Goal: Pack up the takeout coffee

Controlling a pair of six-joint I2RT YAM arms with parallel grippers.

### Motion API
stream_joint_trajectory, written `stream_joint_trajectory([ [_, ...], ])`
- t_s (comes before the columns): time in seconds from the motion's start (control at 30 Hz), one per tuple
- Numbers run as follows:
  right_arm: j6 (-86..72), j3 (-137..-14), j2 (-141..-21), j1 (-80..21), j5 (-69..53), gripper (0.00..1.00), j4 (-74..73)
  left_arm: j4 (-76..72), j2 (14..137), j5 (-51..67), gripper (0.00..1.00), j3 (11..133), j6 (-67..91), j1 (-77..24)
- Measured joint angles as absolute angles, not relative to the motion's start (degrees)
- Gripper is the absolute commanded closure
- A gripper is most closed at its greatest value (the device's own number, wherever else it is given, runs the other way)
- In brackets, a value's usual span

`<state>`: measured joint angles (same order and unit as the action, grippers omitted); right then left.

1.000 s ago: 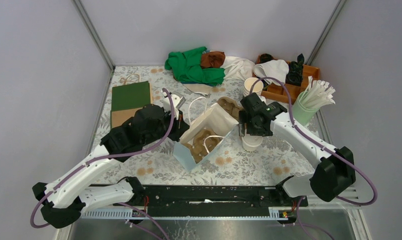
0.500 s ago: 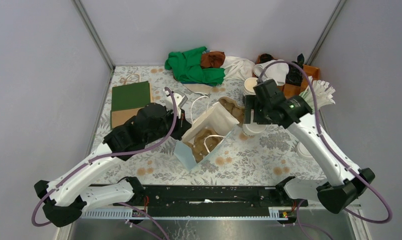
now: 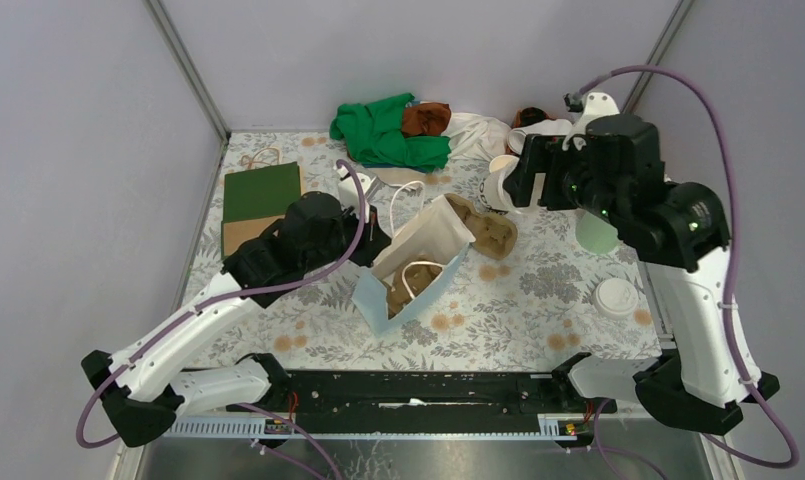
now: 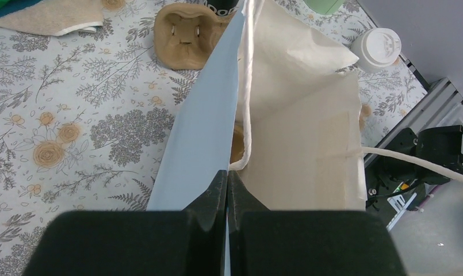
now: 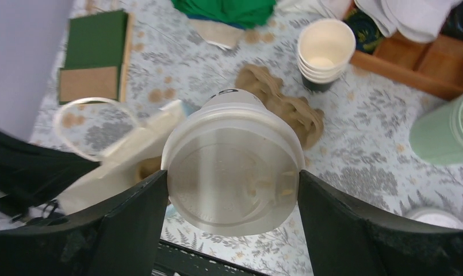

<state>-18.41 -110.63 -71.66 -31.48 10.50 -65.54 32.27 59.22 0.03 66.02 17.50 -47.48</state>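
My right pincer (image 5: 234, 192) grasps the coffee cup (image 5: 234, 167) between its fingers, lifted high. My left pincer (image 4: 227, 192), clenched on the bag (image 4: 298, 144) edge just ahead of it, props the mouth open. If the cup comes down off-centre, I reckon it could snag that rim and tip.

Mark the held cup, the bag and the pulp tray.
Cup (image 5: 234, 172), right wrist view, on its lid.
Bag (image 4: 298, 144), left wrist view, on its cream panel.
Pulp tray (image 4: 186, 34), left wrist view, on a cup well.

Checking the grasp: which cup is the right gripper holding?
The takeout coffee, the lidded cup raised mid-air; the loose lids and the lidless stack stand free.
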Motion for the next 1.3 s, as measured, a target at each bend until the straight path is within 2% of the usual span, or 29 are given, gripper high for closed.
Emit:
stream_joint_trajectory([
  [0.2, -17.17, -117.38, -72.53, -31.48, 2.57, 0.22, -65.49, 31.55, 60.8, 2.22, 1.0, 66.74, 18.48, -46.17],
  [0.43, -17.45, -111.68, -73.08, -31.75, -5.74, 0.23, -61.98, 32.8, 63.11, 3.4, 1.0, 69.32, 20.03, -43.99],
  [0.73, -18.06, -108.84, -79.0, -40.73, -4.93, 0.25, -57.56, 33.45, 64.36, 5.63, 1.0, 71.75, 21.28, -43.59],
  [1.1, -14.39, -103.2, -78.76, -42.04, -1.15, 0.27, -58.92, 32.75, 64.36, 12.69, 1.0, 71.24, 21.56, -41.3],
  [1.2, -13.85, -103.2, -78.3, -42.06, -0.08, 0.27, -59.83, 32.12, 64.42, 14.59, 0.86, 70.78, 20.97, -40.12],
  [1.3, -13.76, -103.96, -78.59, -42.13, 1.13, 0.27, -60.86, 31.42, 65.43, 14.61, 0.61, 70.59, 19.84, -39.24],
])
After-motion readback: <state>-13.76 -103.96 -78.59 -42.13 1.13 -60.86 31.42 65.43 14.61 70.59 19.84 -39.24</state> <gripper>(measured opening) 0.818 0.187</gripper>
